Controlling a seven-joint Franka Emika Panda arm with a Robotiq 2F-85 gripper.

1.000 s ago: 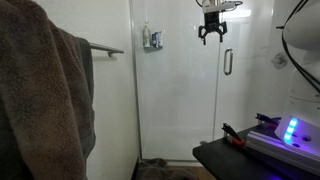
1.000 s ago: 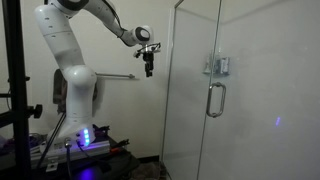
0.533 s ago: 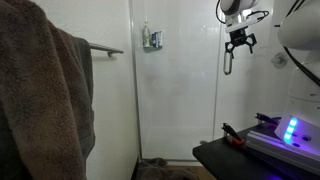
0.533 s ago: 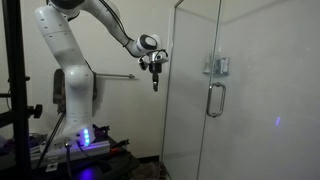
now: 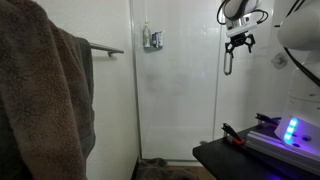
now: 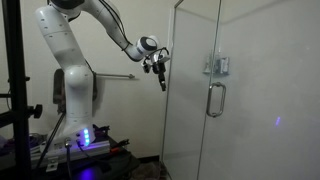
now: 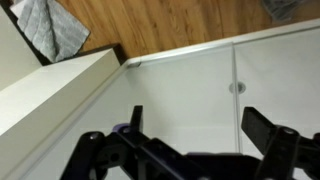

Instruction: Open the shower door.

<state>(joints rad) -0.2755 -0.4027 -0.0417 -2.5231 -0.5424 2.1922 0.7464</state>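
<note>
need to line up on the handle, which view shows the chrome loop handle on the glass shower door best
An exterior view shows the chrome loop handle whole and unobstructed. In an exterior view the black claw crowds its top. The wrist view shows no clear handle.

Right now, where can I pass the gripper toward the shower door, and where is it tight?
Free: the air between the gripper and the edge of the shower door, and the bare glass around its handle. Crowded: low down, where lit equipment sits on the dark bench.
</note>
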